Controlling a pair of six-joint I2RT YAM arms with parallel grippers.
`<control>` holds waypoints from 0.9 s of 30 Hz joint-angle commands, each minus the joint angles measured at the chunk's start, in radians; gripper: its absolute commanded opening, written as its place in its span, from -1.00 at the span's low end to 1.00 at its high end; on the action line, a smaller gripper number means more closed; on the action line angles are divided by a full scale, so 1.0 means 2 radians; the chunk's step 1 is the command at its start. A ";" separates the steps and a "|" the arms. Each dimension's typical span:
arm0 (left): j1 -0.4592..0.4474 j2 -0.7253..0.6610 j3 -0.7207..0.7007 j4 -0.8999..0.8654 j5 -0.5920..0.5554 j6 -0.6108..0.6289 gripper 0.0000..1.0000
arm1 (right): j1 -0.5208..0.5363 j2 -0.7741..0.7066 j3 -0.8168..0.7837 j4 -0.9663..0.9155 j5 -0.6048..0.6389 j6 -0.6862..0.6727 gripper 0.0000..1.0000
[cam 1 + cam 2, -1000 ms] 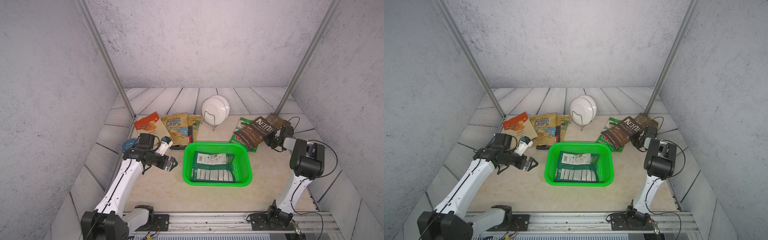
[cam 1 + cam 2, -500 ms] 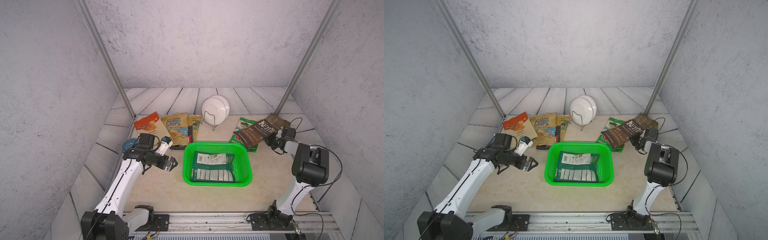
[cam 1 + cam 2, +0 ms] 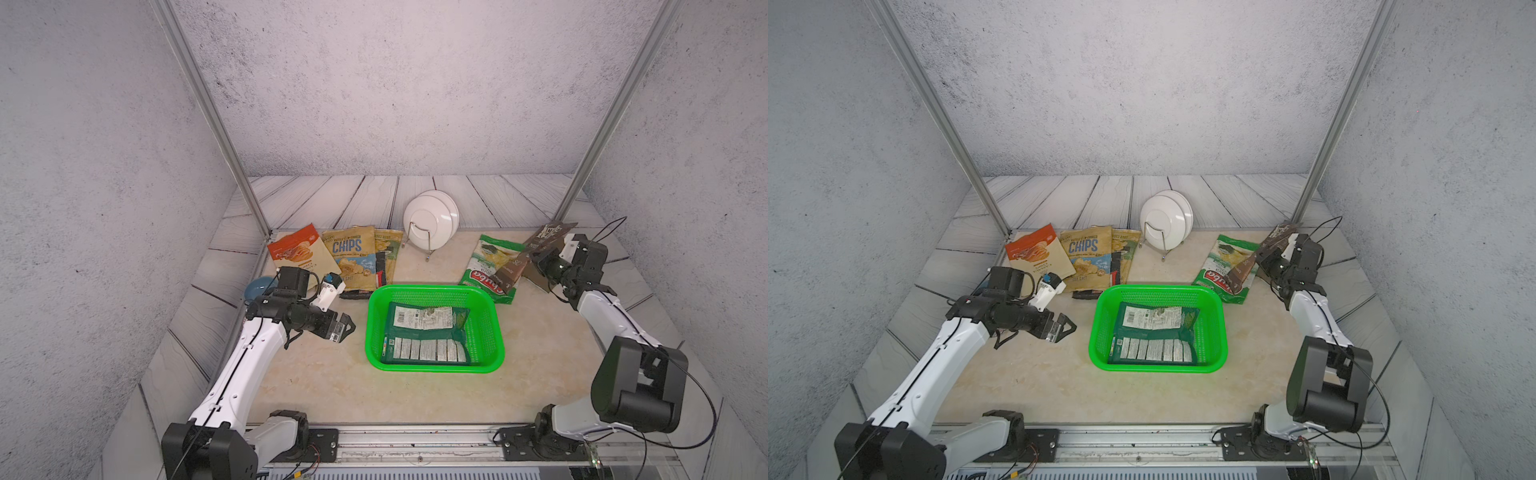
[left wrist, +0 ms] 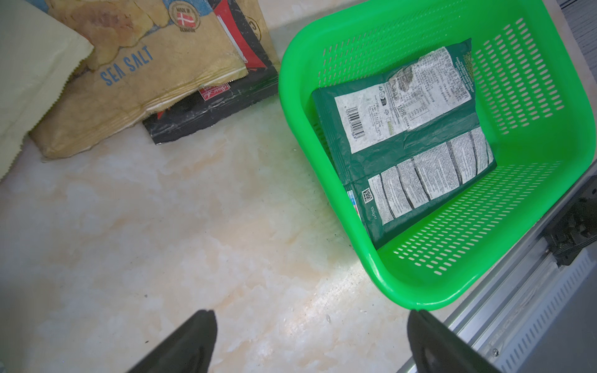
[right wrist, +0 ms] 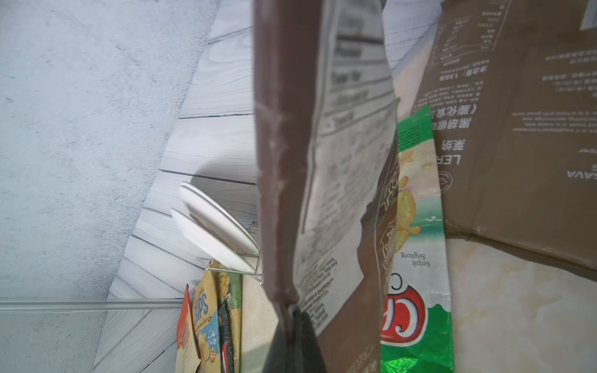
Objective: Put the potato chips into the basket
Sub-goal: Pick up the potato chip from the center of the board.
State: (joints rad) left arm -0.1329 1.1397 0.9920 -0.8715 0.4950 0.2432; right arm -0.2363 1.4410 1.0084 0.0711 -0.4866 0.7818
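The brown bag [image 3: 510, 270] has tipped up, clenched by the right gripper [image 3: 539, 256]; the left gripper [image 3: 348, 329] gapes near the basket [image 3: 432, 289].

Bright-green basket [image 3: 432, 289] holds one dark-green bag [image 3: 424, 338], back up; brown bag [image 3: 513, 268] tilts upward over the green-and-white bag [image 3: 488, 257].

Clearance around the basket [image 3: 374, 332] — free lanes and blockers

Bare table [image 3: 324, 374] runs open along the basket's near side to the front rail [image 3: 415, 448] and on both flanks; left gripper [image 3: 347, 330], jaws wide, hangs over the left flank, nothing between it and the basket wall. Basket mouth clear from above; one dark green bag [image 3: 424, 336] flat on the base. Far side crowded — black bag [image 3: 353, 295] just beside the far-left corner, red-and-green bag [image 3: 486, 270] just beside the far-right corner, brown bag [image 3: 515, 268] pinched in the right gripper [image 3: 539, 257] slanting above it. White plates [image 3: 430, 216] stand on edge behind.
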 commanded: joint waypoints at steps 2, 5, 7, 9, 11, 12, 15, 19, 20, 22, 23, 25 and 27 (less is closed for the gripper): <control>0.002 -0.004 -0.004 -0.001 0.006 0.002 0.97 | 0.015 -0.065 0.013 -0.018 0.019 -0.025 -1.00; 0.003 -0.005 -0.004 0.000 0.006 0.003 0.97 | 0.041 -0.106 0.016 -0.040 0.043 -0.043 -1.00; 0.003 -0.006 -0.004 -0.001 0.005 0.002 0.97 | 0.058 -0.136 0.018 -0.059 0.064 -0.057 -1.00; 0.003 -0.006 -0.004 0.000 0.005 0.003 0.97 | 0.075 -0.163 0.020 -0.072 0.076 -0.070 -1.00; 0.003 -0.006 -0.004 0.000 0.006 0.002 0.97 | 0.090 -0.183 0.023 -0.086 0.080 -0.080 -1.00; 0.003 -0.006 -0.004 0.000 0.006 0.002 0.97 | 0.096 -0.189 0.026 -0.094 0.076 -0.084 -1.00; 0.003 -0.006 -0.004 0.000 0.006 0.001 0.97 | 0.112 -0.207 0.036 -0.113 0.056 -0.090 -1.00; 0.002 -0.006 -0.004 0.003 0.002 -0.002 0.97 | 0.138 -0.225 0.040 -0.120 0.034 -0.091 -1.00; 0.002 -0.006 -0.004 0.004 0.000 -0.003 0.97 | 0.147 -0.232 0.039 -0.120 0.034 -0.090 -1.00; 0.003 -0.007 -0.004 0.006 -0.002 -0.004 0.97 | 0.168 -0.243 0.036 -0.120 0.039 -0.091 -1.00; 0.003 -0.007 -0.005 0.006 -0.002 -0.005 0.97 | 0.181 -0.249 0.035 -0.119 0.042 -0.091 -1.00; 0.003 -0.006 -0.005 0.007 -0.004 -0.006 0.97 | 0.207 -0.257 0.031 -0.120 0.050 -0.094 -1.00; 0.003 -0.007 -0.004 0.010 -0.008 -0.009 0.97 | 0.233 -0.263 0.026 -0.117 0.055 -0.097 -1.00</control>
State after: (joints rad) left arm -0.1326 1.1397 0.9920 -0.8635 0.4892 0.2363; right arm 0.1802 0.9642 1.0588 -0.2050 -0.3862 0.6128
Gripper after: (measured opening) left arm 0.987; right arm 0.039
